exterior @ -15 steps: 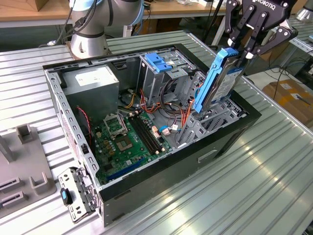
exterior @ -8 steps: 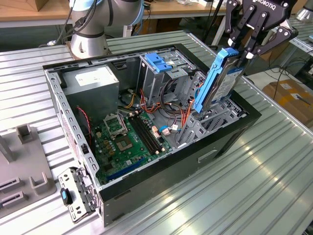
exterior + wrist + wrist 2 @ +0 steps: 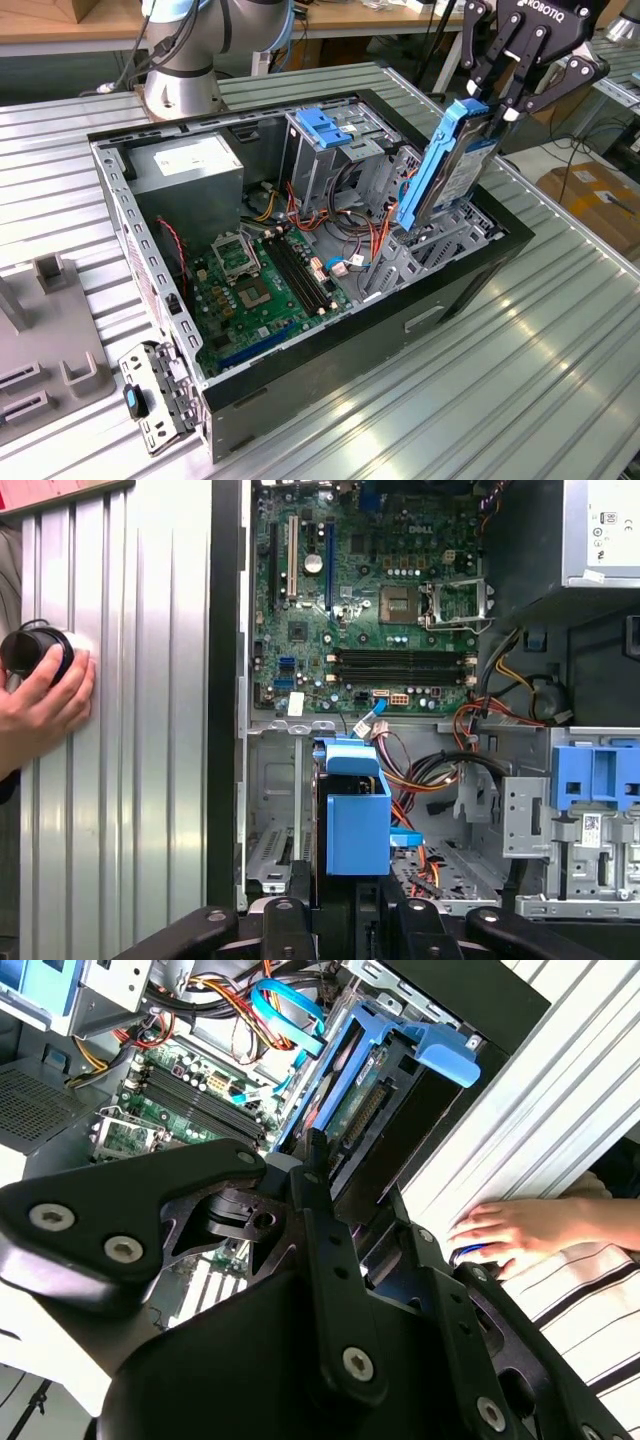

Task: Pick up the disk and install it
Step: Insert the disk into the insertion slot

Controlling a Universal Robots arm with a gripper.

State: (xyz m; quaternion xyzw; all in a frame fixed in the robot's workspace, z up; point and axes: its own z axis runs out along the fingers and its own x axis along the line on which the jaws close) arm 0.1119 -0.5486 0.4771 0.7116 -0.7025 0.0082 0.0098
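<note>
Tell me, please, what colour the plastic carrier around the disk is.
Blue; the carrier on the disk shows best in the exterior view.

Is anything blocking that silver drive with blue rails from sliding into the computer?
Nothing visible does. The gripper holds the blue-railed silver disk tilted, lower end at the grey metal bay; orange cables lie beside it.

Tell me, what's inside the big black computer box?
A green circuit board, a grey metal power box, orange wires, and the blue-railed silver disk the claw holds. Beneath the disk is hidden.
</note>
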